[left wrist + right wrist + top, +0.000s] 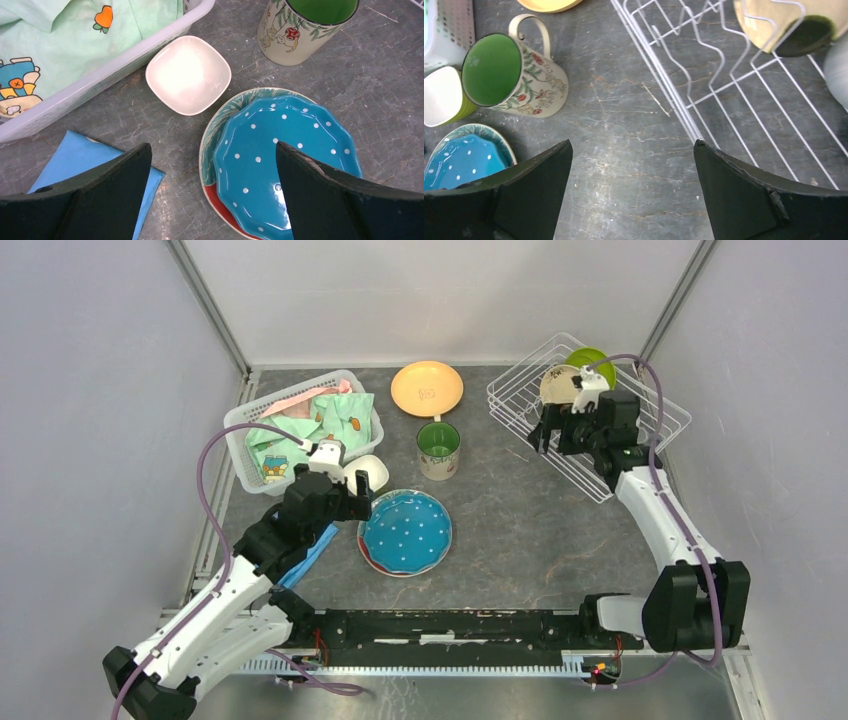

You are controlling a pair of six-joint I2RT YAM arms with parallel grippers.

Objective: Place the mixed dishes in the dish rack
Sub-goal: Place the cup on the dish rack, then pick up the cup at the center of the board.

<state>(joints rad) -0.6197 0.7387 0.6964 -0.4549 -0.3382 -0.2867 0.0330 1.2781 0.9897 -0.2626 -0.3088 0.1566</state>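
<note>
Two pincers gaped wide, nothing held. My left pincer hung over the near-left stack, straddling the glossy, scalloped blue dotted plate, which lay flat on a larger plate. I judged it lined up for a rim grab. Just beyond sat a smooth square white bowl and a printed mug. My right pincer hovered over bare bench beside the dish rack, thin white wire at far right. There a cream plate and a lime plate leaned in its slots.
</note>
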